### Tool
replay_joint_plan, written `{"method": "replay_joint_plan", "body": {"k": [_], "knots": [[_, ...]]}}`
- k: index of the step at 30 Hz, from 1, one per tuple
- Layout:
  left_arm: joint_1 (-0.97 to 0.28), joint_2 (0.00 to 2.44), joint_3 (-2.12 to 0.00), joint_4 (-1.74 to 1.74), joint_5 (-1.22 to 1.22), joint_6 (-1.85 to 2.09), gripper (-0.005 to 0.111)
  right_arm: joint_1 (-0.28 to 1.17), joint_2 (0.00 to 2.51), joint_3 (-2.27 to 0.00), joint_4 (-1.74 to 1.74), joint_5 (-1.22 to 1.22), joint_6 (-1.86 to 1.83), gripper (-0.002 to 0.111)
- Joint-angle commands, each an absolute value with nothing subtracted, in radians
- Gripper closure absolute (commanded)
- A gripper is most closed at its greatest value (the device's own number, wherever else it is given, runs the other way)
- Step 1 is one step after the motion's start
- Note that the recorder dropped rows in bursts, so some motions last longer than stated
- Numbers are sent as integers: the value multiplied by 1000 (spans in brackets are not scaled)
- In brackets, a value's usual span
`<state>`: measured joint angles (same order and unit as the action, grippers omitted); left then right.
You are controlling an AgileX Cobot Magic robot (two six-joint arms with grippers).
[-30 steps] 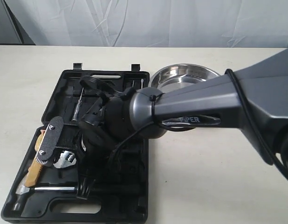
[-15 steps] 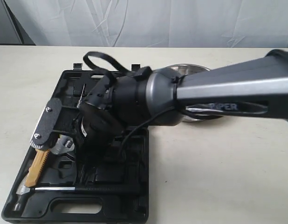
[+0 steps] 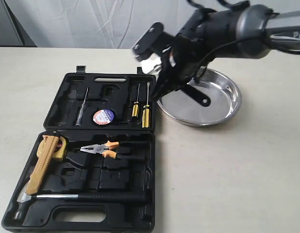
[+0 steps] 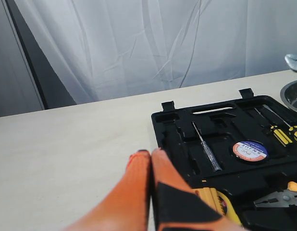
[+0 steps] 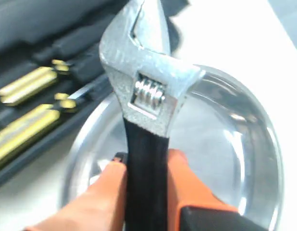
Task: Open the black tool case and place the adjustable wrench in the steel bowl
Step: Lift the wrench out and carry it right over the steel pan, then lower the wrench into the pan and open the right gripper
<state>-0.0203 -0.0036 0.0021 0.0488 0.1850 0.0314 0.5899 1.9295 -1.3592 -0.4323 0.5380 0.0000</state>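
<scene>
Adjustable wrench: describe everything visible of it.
The small adjustable wrench has a shiny silver open-jaw head with a knurled adjusting screw and a straight black handle. The right gripper clamps the handle between its orange fingers, holding it in the air over the shallow shiny steel bowl, head towards the open black tool case.
</scene>
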Motion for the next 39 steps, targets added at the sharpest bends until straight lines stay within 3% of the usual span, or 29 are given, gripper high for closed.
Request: {"method": "replay_joint_plan", "body": {"k": [1, 6, 13, 22, 24, 28, 30, 32, 37, 39], "knots": [[-21, 0, 0, 47, 179, 30, 106, 435, 1969, -1361, -403, 416, 9, 109], [-21, 0, 0, 47, 181, 30, 106, 352, 2064, -1361, -282, 350, -82, 109], [-21, 0, 0, 47, 181, 30, 106, 350, 2154, -1363, -141, 206, -156, 109], [-21, 0, 0, 47, 181, 30, 106, 350, 2208, -1410, -122, 259, -156, 109], [-21, 0, 0, 47, 181, 30, 106, 350, 2208, -1412, -122, 259, -156, 102], [-21, 0, 0, 47, 181, 30, 106, 350, 2208, -1412, -124, 275, -156, 65], [-21, 0, 0, 47, 181, 30, 106, 350, 2201, -1412, -124, 304, -156, 57], [-21, 0, 0, 47, 181, 30, 106, 350, 2187, -1412, -124, 337, -156, 62], [-21, 0, 0, 47, 181, 30, 106, 350, 2099, -1409, -120, 447, -148, 108], [-21, 0, 0, 47, 181, 30, 106, 350, 2037, -1388, -120, 469, -119, 108]]}}
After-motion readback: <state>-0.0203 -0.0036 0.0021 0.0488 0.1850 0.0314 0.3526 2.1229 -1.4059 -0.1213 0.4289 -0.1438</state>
